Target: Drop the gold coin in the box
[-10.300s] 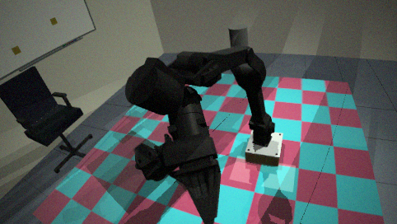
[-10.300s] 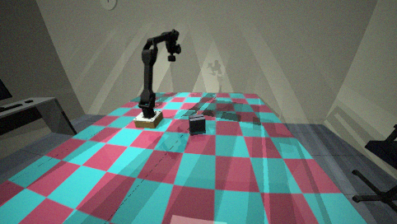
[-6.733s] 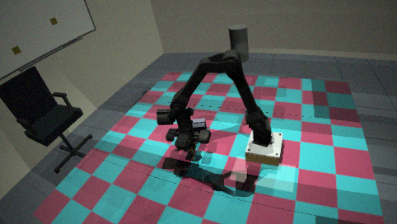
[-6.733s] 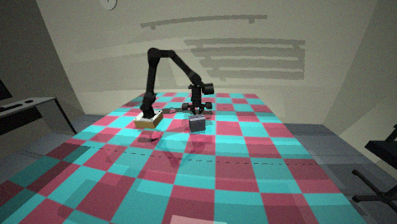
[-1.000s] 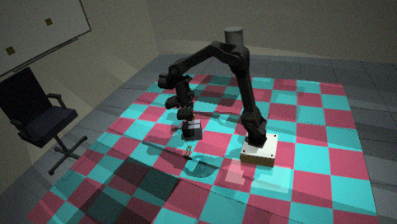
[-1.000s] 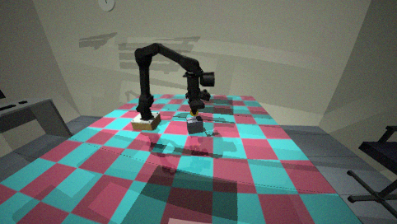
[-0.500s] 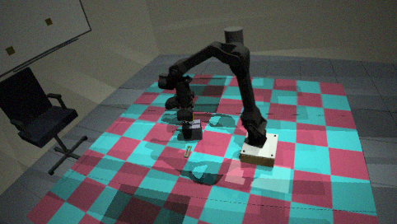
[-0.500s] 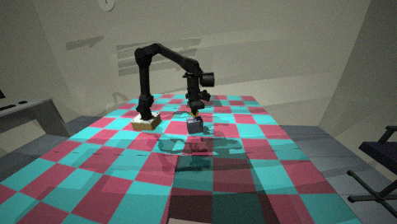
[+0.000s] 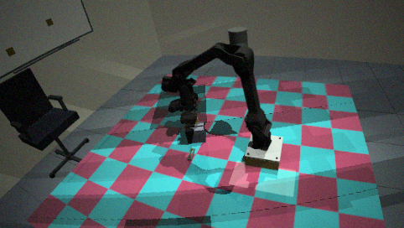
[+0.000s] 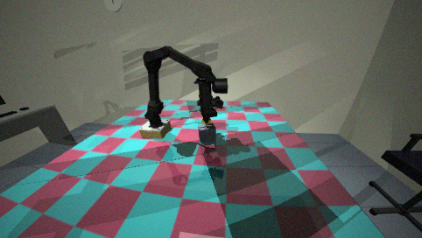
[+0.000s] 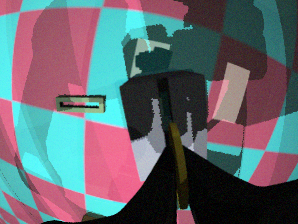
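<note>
My gripper (image 9: 190, 121) (image 10: 207, 119) (image 11: 174, 152) points down, shut on the gold coin (image 9: 196, 120) (image 10: 206, 122) (image 11: 180, 172), which is held on edge. The closed grey box (image 9: 199, 136) (image 10: 207, 136) (image 11: 139, 102) stands right below. In the wrist view the coin's far end overlaps the near end of the lid's dark slot (image 11: 164, 92), roughly in line with it but slightly turned. In the exterior view the coin is close over the lid; whether its rim touches or enters the slot is unclear. The green holder (image 9: 191, 154) (image 11: 102, 104) is empty.
The arm's base block (image 9: 261, 161) (image 10: 153, 132) stands to one side of the box. The holder lies a short way from the box on the checkered table (image 9: 314, 184) (image 10: 162, 175). Dark shadows cross the box and table. An office chair (image 9: 46, 121) stands beyond the table edge.
</note>
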